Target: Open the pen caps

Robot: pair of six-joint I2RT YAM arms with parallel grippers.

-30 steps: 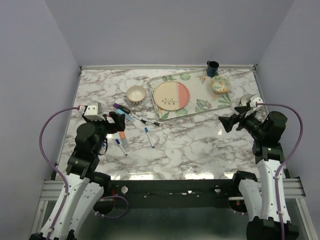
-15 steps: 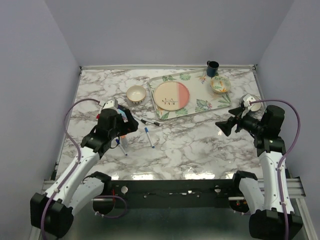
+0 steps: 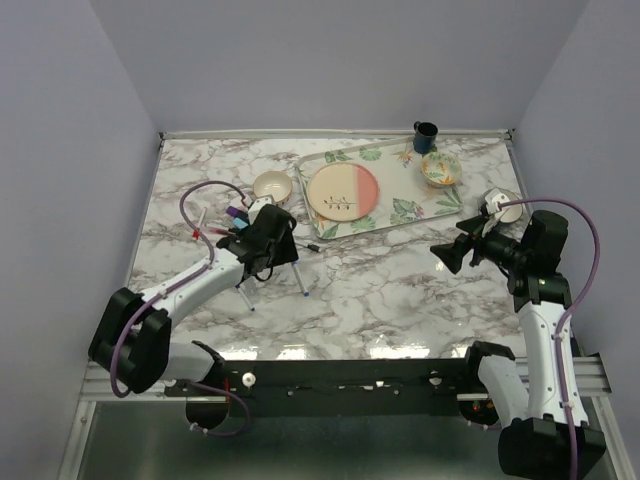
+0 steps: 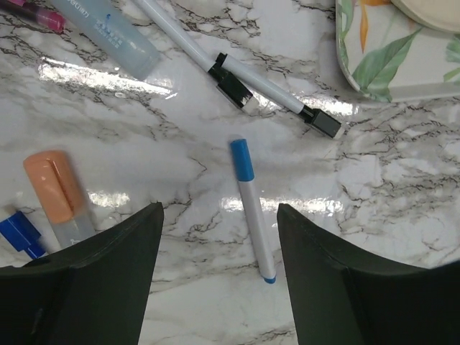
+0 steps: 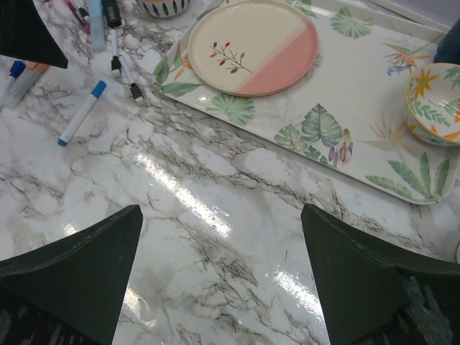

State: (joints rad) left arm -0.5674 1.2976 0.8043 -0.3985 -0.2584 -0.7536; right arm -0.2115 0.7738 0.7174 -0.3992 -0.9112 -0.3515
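While the left gripper (image 4: pixel 218 215) hangs low over the marble table (image 4: pixel 402 215), we see its two fingers spread wide apart with nothing gripped. A slim white pen (image 4: pixel 256 223) lies flat on the marble in the gap between the fingertips, nearer the finger on the right of the wrist view. Neither finger touches it. Its light blue cap (image 4: pixel 241 159) is seated on the barrel and points away from the wrist.

At the left finger's outer side we note an orange cap (image 4: pixel 54 187) on a thicker marker and, beside it, a dark blue cap (image 4: pixel 18 233), both partly hidden by the finger. Beyond the fingertips lie two thin white pens, each closed with a black cap (image 4: pixel 233 83) (image 4: pixel 323 122). They sit near the corner of the leaf-patterned tray (image 4: pixel 381 65). A thick pale blue marker (image 4: pixel 108 32) lies further back.

The right gripper (image 5: pixel 221 212) hovers over bare marble beside the tray, fingers wide apart and empty, well apart from all the pens.
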